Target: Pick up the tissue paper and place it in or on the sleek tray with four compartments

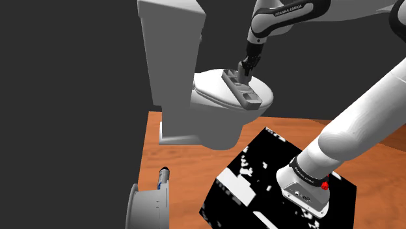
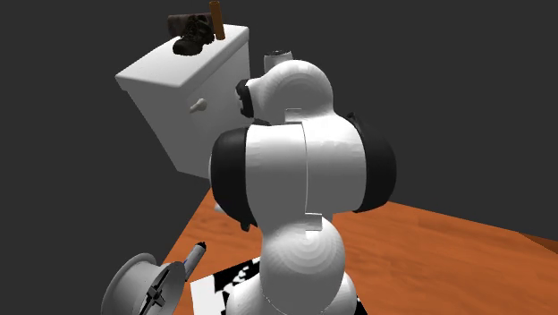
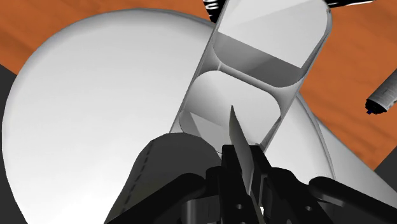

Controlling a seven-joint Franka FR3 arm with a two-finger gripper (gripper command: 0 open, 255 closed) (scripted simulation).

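Tissue paper (image 3: 235, 132): thin grey sheet, seen edge-on, pinched between the 2 black fingers of the end effector (image 3: 242, 154), directly above the tray (image 3: 254, 63). End effector clenched on the sheet, no gap visible on either side of it. Tray long and grey with rounded compartments, 2 of the 4 plain in the wrist view, lying on the closed toilet lid (image 3: 95, 114). In the shoulder view, end effector (image 1: 246, 65) just above the tray (image 1: 252, 99), at the tray end nearer the tank (image 1: 169, 52), fingers pointing down; contact with the tray's rim impossible to tell.

Step in hand, by judgement: pick-up done, tissue paper carried over the tray, placing about to begin. Next move: a short descent toward the compartment right under the sheet, then a release and a straight lift clear of the tray. Care needed at the divider wall beside that compartment: risk of so light a sheet snagging there or clinging to a finger.

Well away from the tray: grey round spool (image 1: 146, 205) on the wooden tabletop, dark clutter (image 2: 190, 38) on the tank top.
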